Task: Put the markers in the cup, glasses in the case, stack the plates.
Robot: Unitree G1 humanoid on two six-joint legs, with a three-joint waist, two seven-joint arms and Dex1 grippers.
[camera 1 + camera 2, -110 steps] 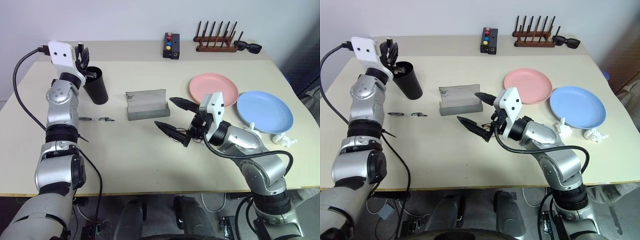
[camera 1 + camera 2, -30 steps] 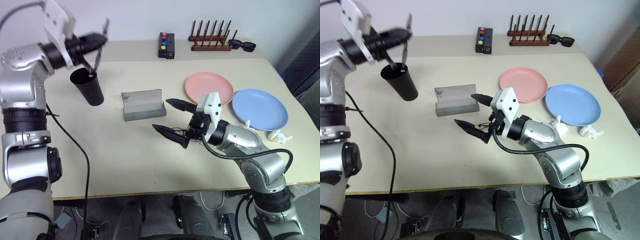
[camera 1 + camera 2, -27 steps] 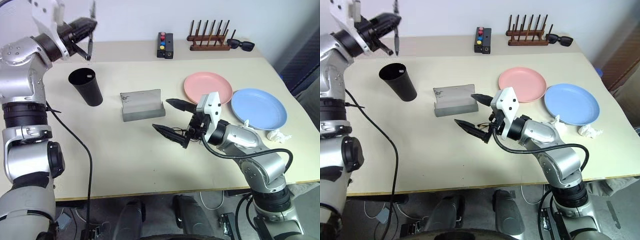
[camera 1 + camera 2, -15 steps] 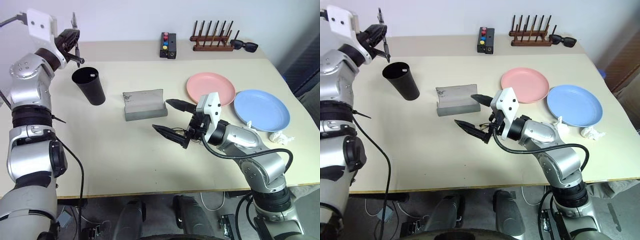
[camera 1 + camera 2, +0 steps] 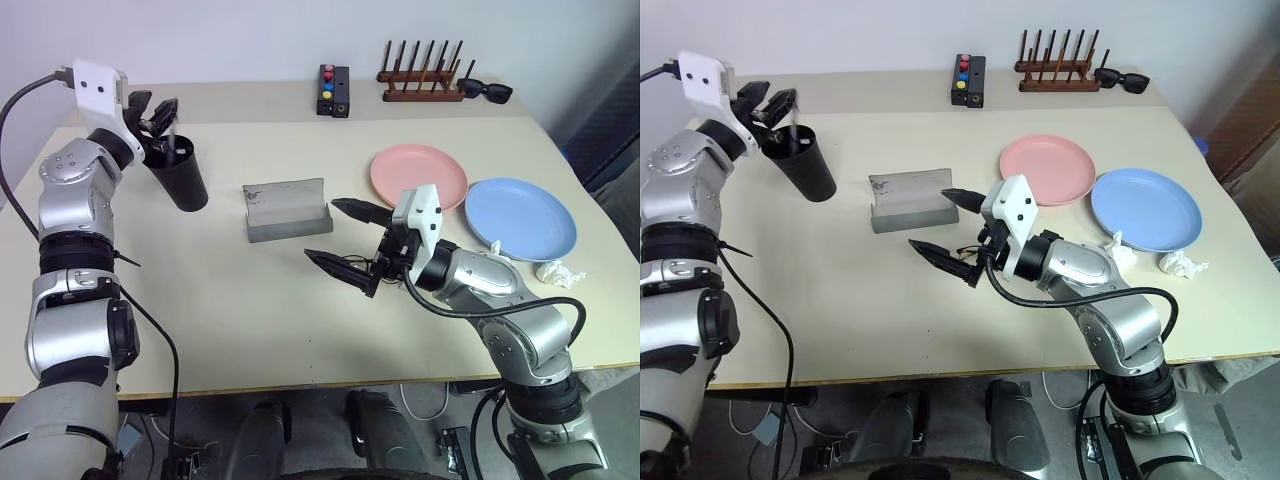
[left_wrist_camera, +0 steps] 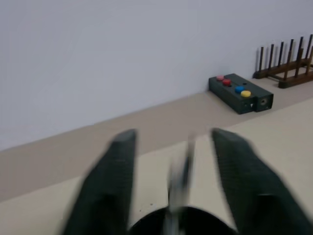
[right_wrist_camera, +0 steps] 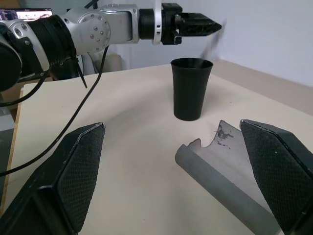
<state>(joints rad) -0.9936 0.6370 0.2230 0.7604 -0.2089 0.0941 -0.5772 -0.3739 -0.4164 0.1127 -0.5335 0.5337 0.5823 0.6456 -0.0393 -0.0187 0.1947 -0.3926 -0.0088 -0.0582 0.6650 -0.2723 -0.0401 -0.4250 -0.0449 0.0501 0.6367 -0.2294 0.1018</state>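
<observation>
Left gripper (image 5: 158,110) hangs fingers apart over the matte black cup (image 5: 183,175) near the table's (image 5: 200,320) far left edge, a marker (image 6: 180,178) dropping in; open tabletop lies ahead.

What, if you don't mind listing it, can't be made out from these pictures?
- Marker: a blurred streak between the left gripper's fingers in the left wrist view; whether it is gripped or dropping can't be told.
- Cup contents: hidden by its black wall in the eye views.
- Glasses: mostly hidden behind the right gripper.
- Case: cut off by the right wrist view's edge and a finger.
</observation>
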